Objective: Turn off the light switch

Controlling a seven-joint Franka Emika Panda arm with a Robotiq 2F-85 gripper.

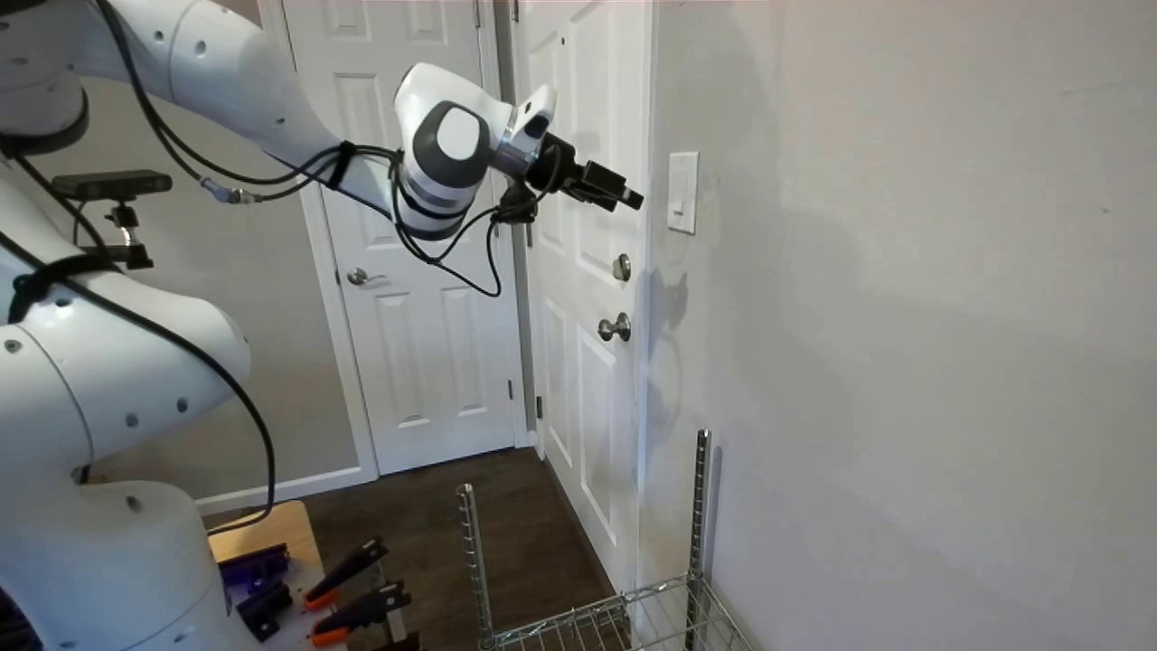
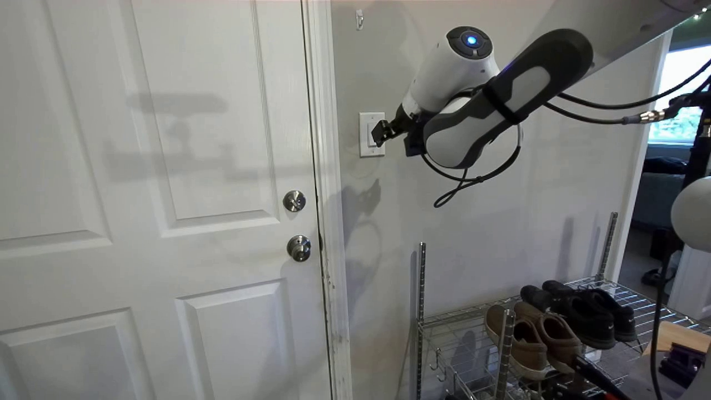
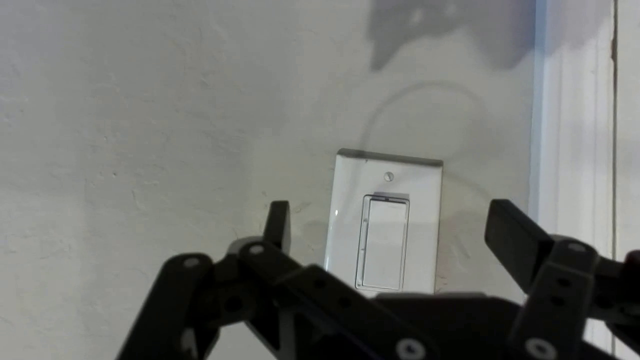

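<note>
Wrist view: the light switch (image 3: 385,230) shows between the spread fingers (image 3: 519,245), beyond their tips.

In both exterior views I have the light switch (image 1: 683,193) on the wall (image 1: 922,298), right of a door (image 2: 222,266); on that door the lock (image 2: 294,201) sits above the knob (image 2: 299,248); in an exterior view another door (image 1: 434,362) stands left of it; my gripper (image 3: 392,225) is before the switch, which shows between its fingers (image 3: 276,225) in the wrist view; lower down a rack (image 2: 421,294) stands beside the wall, with shoes (image 2: 562,345) on it.
</note>
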